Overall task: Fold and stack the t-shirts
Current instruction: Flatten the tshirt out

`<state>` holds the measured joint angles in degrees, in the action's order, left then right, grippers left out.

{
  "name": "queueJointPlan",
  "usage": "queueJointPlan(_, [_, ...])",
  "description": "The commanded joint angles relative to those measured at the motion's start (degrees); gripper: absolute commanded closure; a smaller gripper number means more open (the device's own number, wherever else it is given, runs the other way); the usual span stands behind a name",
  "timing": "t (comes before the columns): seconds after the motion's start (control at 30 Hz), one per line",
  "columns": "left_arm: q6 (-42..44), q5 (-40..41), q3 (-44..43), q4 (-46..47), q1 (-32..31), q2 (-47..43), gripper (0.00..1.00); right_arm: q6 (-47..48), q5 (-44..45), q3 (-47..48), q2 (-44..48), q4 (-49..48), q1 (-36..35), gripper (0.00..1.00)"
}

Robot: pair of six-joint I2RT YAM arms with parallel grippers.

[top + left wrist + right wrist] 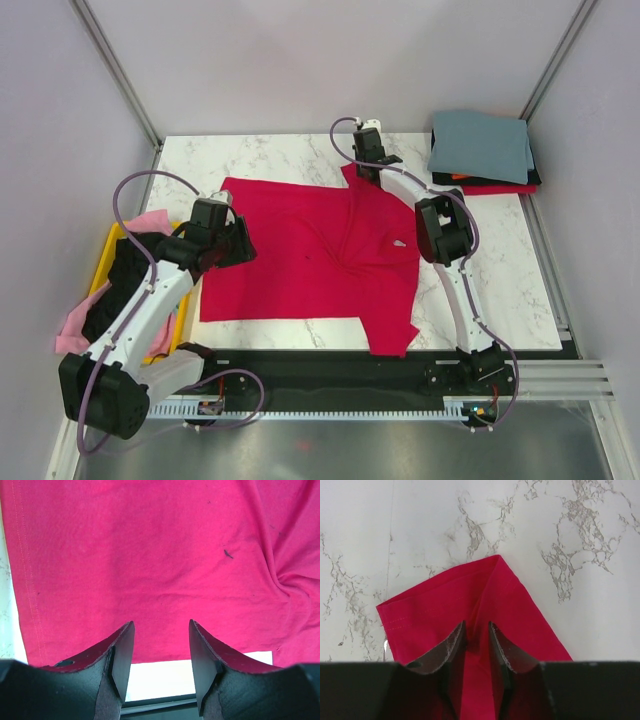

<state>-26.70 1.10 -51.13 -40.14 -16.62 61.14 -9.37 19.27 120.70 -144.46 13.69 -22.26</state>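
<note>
Lower left, my yellow bin holds a black shirt and a pink one. The crimson t-shirt lies flat mid-table, long axis left-right. My left gripper hangs over its hem, jaws apart. Farther back, my right gripper looks pinched on the far sleeve. Upper right, a grey-blue shirt tops the stack.

Overhead view looks down from the near side over the whole table; both wrist views sit close above the crimson t-shirt, shared by all.
</note>
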Motion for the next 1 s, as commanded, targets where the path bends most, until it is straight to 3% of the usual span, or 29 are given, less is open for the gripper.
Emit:
queueJointPlan(0.0, [2.53,-0.84,-0.46,1.56,-0.16,-0.24,0.45,-0.3,0.16,-0.91,4.28,-1.83,0.02,0.71])
queueJointPlan(0.17, [2.53,-0.58,-0.54,1.47,-0.16,-0.33,0.45,-0.39,-0.81,-0.82,3.66,-1.83,0.2,0.86])
queueJointPlan(0.23, [2.62,-0.4,-0.46,1.56,-0.16,-0.41,0.45,-0.74,-1.33,-0.74,3.4,-1.83,0.38,1.0])
queueJointPlan(0.4, [2.62,-0.4,-0.37,1.56,-0.16,-0.33,0.45,-0.48,-1.08,-0.74,4.54,-2.35,0.81,1.0])
queueJointPlan(0.57, [2.62,-0.49,-0.37,1.56,-0.16,0.2,0.45,8.91,5.68,2.52,7.26,-5.95,1.87,1.0])
queueJointPlan(0.63, [2.62,-0.4,-0.28,1.56,-0.16,0.64,0.45,11.99,7.35,1.47,7.7,-11.81,2.57,1.0])
queueJointPlan(0.8, [2.62,-0.4,-0.02,1.56,-0.51,0.82,0.45,16.92,12.37,7.96,2.18,-13.25,4.68,1.0])
queueJointPlan(0.9, [2.7,-0.4,-0.11,1.56,-0.6,1.17,0.45,17.36,13.16,12.0,-2.21,-15.45,5.82,0.87])
queueJointPlan(0.97, [2.62,-0.49,-0.02,1.56,-0.69,1.43,0.45,17.63,13.34,14.2,-3.63,-16.94,6.52,0.58])
